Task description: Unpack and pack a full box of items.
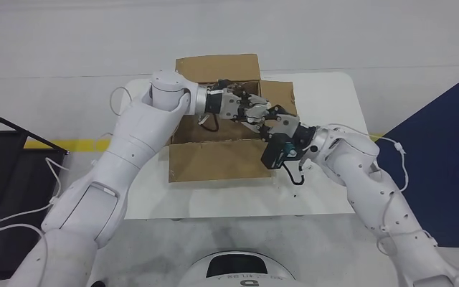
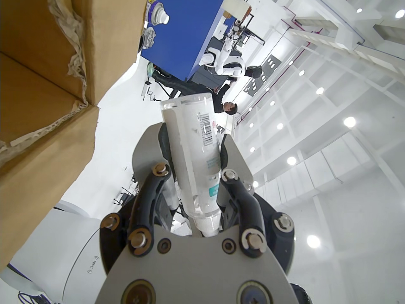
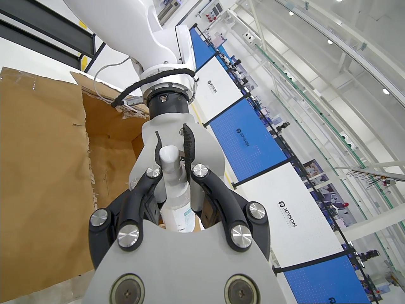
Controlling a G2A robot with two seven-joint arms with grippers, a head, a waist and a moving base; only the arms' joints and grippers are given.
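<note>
Read the top view as a dial centred on the open box. Nearest, at 6 o'clock, lies the white table, and on it the box's near flap, folded out toward the robot. The left arm climbs from 8 o'clock to the box's 10 o'clock corner, bends there and points across the opening toward roughly 3 to 4 o'clock. The right arm comes in from 4 o'clock, aimed at about 10. Their grippers meet over the box's 3 o'clock side.

The left gripper is clenched on a white tube, its black pads pressing the tube's two sides. The tube's long axis runs almost in line with those fingers, slightly skewed. Its cap sits back at the left palm, the 10 o'clock end. Its round base juts free past the fingertips at the 4 o'clock end, with a barcode facing the wrist camera.

The right gripper is closed narrowly round the tube just behind the cap, ribbed pads against either side. In its wrist view the cap points away, toward the left arm's wrist.

Farther out, the far flap stands open at 12 o'clock. In the left wrist view a spray can shows past a cardboard edge. It stands on the blue table, away from the box.
</note>
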